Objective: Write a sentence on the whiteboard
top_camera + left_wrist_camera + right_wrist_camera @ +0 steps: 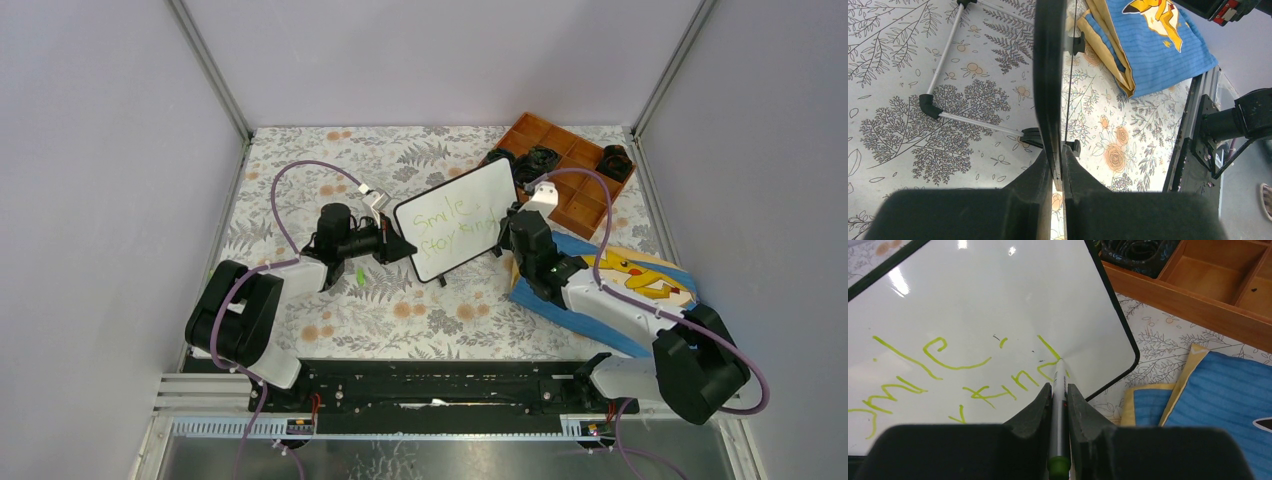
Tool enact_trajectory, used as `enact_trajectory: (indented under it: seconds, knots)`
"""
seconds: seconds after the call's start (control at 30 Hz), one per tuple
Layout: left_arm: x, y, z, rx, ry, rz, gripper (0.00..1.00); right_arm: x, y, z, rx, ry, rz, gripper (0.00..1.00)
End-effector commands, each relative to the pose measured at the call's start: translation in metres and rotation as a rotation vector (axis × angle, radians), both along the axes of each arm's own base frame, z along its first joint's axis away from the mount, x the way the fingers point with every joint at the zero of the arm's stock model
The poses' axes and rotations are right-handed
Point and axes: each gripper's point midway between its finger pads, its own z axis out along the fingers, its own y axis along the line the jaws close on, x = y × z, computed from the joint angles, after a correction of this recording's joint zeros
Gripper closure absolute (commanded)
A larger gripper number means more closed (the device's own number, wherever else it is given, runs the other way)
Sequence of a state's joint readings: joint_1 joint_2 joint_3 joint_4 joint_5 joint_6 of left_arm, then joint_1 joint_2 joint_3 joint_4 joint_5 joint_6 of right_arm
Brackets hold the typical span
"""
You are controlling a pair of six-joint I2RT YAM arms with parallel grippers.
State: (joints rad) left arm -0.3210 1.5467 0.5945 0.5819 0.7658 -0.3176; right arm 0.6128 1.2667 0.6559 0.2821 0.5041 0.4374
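Wooden tray behind whiteboard; blue Pikachu cloth beside it

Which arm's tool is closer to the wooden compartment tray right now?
Right. The right tool, holding a green marker against the whiteboard's right side, sits just beside the wooden compartment tray; the left tool clamps the board's opposite edge, farther away.

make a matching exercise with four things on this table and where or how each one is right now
Things: 1 whiteboard; 2 marker; 3 blue cloth; 4 wooden tray
States: a far right corner of the table; b lying under the right arm; c edge clamped in the left gripper; d held by the right gripper, tip on the whiteboard
Pairs: 1-c, 2-d, 3-b, 4-a
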Motion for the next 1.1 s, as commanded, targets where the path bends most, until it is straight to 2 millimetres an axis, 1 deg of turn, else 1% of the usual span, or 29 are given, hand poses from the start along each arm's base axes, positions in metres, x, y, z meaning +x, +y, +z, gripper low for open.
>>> enact_trajectory:
  seconds: [0.0,0.1,0.3,0.43,0.5,0.63,0.7,0.83,0.97,1.07]
  knots:
    - [-0.016,0.008,-0.043,0.123,0.104,0.007,1.0,0.013,0.001,0.049,0.07,-0.125,-0.021,1.0]
    - [-0.016,0.008,-0.044,0.126,0.105,0.008,1.0,0.007,0.001,0.052,0.075,-0.122,0.001,1.0]
    - [-0.015,0.009,-0.045,0.134,0.101,0.016,1.0,-0.018,0.006,0.058,0.126,-0.127,0.091,1.0]
    - [-0.014,0.01,-0.045,0.138,0.103,0.02,1.0,-0.026,0.001,0.055,0.133,-0.133,0.088,1.0]
    - [-0.014,0.01,-0.046,0.14,0.104,0.02,1.0,-0.027,0.008,0.057,0.158,-0.142,0.123,1.0]
    - [-0.015,0.01,-0.048,0.143,0.112,0.021,1.0,-0.033,0.039,0.056,0.232,-0.134,0.252,1.0]
    - [-0.015,0.01,-0.048,0.145,0.113,0.021,1.0,-0.036,0.049,0.057,0.245,-0.147,0.281,1.0]
    - [-0.015,0.011,-0.047,0.147,0.106,0.024,1.0,-0.037,0.059,0.06,0.243,-0.16,0.296,1.0]
    - [-0.015,0.011,-0.047,0.149,0.11,0.024,1.0,-0.031,0.061,0.06,0.24,-0.158,0.283,1.0]
    - [-0.015,0.011,-0.047,0.15,0.108,0.023,1.0,-0.026,0.059,0.059,0.233,-0.158,0.253,1.0]
